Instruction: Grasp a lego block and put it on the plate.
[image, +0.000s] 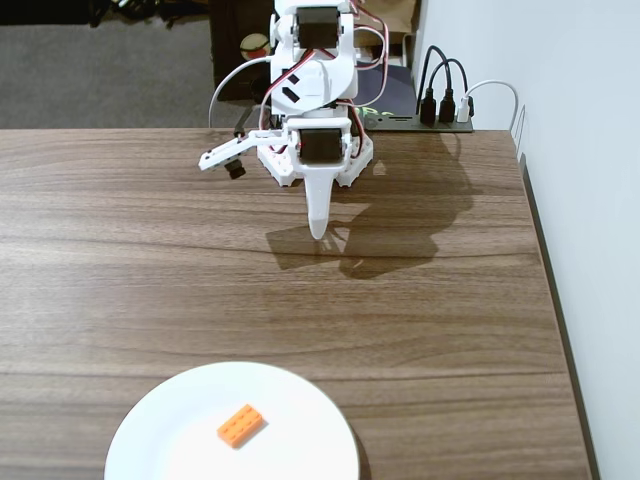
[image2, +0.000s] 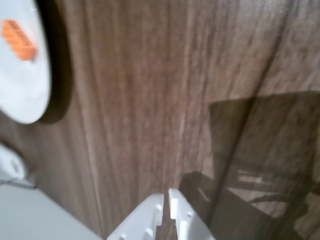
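Note:
The orange lego block (image: 241, 425) lies flat on the white plate (image: 170, 440) at the table's front edge in the fixed view. Both also show in the wrist view, the block (image2: 19, 39) on the plate (image2: 22, 85) at the top left. My white gripper (image: 318, 230) is folded back near the arm's base at the far side of the table, pointing down just above the wood, far from the plate. In the wrist view the gripper (image2: 166, 196) has its jaws nearly touching with nothing between them.
The wooden table (image: 450, 330) ends at a white wall on the right in the fixed view. A black hub with several plugged cables (image: 440, 105) sits behind the arm's base. The arm casts a shadow (image: 400, 230) on the wood.

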